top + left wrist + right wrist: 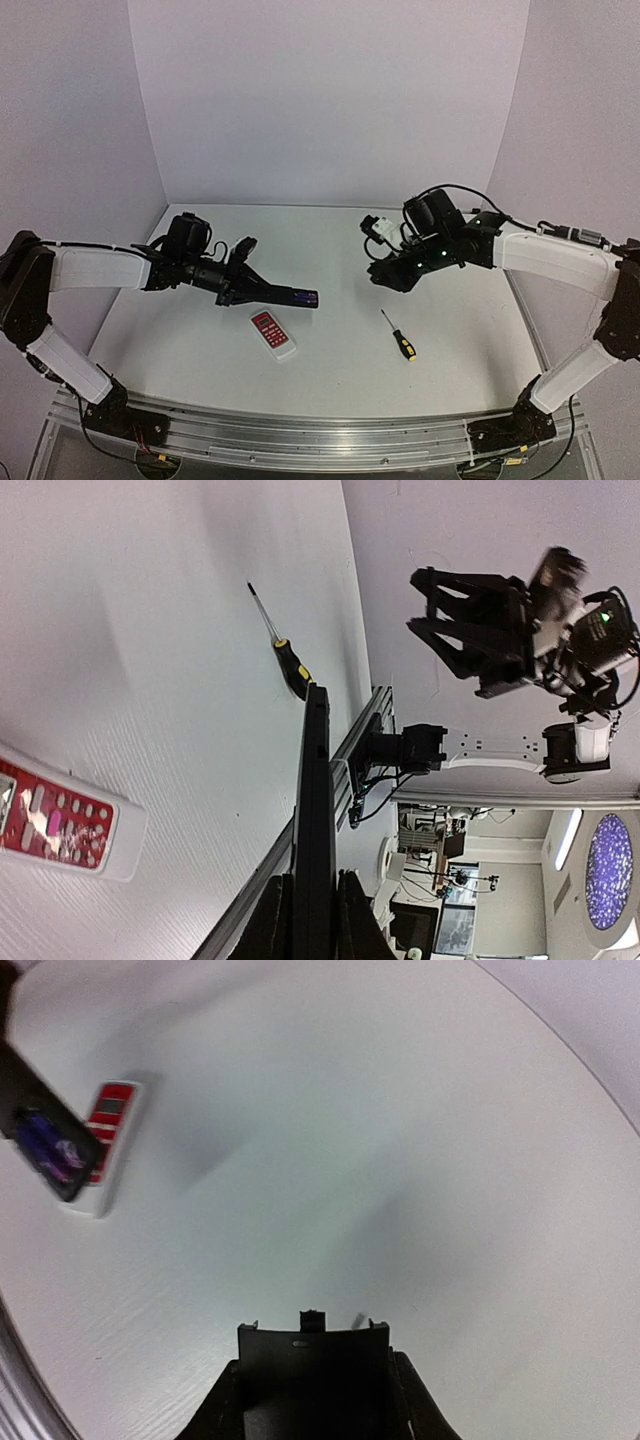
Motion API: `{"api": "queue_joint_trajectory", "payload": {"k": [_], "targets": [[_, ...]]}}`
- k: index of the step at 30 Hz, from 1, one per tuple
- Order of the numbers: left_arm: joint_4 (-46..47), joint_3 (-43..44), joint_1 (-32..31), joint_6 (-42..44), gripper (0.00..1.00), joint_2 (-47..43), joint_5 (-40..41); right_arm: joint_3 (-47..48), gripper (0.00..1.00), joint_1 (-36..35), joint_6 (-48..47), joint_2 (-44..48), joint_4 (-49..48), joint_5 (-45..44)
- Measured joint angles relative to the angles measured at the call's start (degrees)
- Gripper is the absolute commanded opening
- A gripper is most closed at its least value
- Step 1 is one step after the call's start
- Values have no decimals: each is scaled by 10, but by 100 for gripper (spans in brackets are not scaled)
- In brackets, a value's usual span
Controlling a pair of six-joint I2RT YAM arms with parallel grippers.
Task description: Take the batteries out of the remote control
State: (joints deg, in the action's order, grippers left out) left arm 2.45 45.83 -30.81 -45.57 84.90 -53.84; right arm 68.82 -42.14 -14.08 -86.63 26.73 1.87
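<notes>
Closest in, a metal rail [320, 435] is running along the near edge of the surface [470, 340], carrying both arm bases [110, 405]. Left of centre, the left claw [262, 290] is clamping together on one end of a black remote [290, 296], holding it in the air with the free end pointing right. From the left wrist view that remote is showing edge-on, pinched between the two fingers [272, 920]. The batteries [50, 1148] are sitting in the open back of the black remote, near its free end. They are showing only as a blurred bluish-purple patch, and how many are lying there I cannot tell. Just near of the held remote, a white-and-red remote [273, 334] is lying flat on the surface, buttons up, touching neither claw. Right of centre, the right claw [385, 277] is hanging above the surface, well apart from the black remote. Its fingers are gripping a small flat black cover [312, 1355] by its sides, with the cover's notched edge pointing away from the wrist. A screwdriver [398, 335] with a yellow-and-black handle is lying on the surface just near of the right claw, its tip pointing far-left and its handle toward the near edge
</notes>
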Motion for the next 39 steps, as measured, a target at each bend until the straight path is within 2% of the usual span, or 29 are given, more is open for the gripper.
{"api": "queue_joint_trajectory", "payload": {"k": [5, 12, 17, 25, 34, 38, 39], "targets": [[4, 86, -7, 41, 0, 114, -27, -110, 19, 76, 164, 29, -15, -125], [-46, 218, -51, 107, 0, 254, -59, -226, 22, 143, 328, 79, -19, -201], [-88, 286, -66, 146, 1, 328, -66, -276, 25, 150, 394, 80, -37, -214], [-153, 327, -67, 184, 13, 387, -62, -308, 29, 150, 443, 61, -71, -226], [-212, 354, -68, 212, 45, 402, -26, -316, 33, 150, 458, 46, -91, -229], [-235, 373, -68, 223, 82, 405, 11, -316, 39, 150, 461, 32, -95, -229], [-239, 375, -68, 225, 89, 405, 21, -316, 40, 150, 462, 29, -95, -229]]}}
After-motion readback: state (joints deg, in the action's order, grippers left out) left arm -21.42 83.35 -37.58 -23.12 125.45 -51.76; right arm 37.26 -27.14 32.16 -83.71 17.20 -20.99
